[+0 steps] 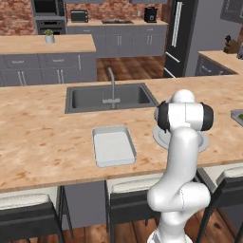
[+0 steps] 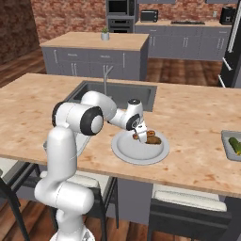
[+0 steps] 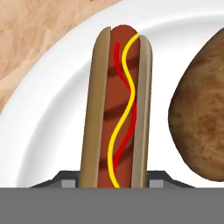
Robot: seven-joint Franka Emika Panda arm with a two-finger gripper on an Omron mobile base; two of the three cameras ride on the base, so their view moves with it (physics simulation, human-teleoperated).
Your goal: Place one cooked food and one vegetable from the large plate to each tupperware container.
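Note:
On the large plate (image 3: 48, 127) lies a hot dog (image 3: 117, 109) in a bun with red and yellow sauce lines, beside a brown potato-like food (image 3: 201, 109). My gripper (image 3: 114, 181) is down on the plate with its two fingertips pressed on either side of the hot dog, shut on it. From the right base, the gripper (image 2: 140, 133) sits over the plate (image 2: 141, 157) at the counter's front. One tupperware container (image 1: 113, 146) lies left of the plate (image 1: 163, 138). Another container (image 2: 229, 146) at the far right holds a green vegetable (image 2: 235, 144).
A dark sink (image 1: 111, 98) with a faucet (image 1: 112, 85) lies behind the plate and the left container. Stools (image 1: 128, 194) stand under the counter's front edge. My white arm hides much of the plate in the left base view.

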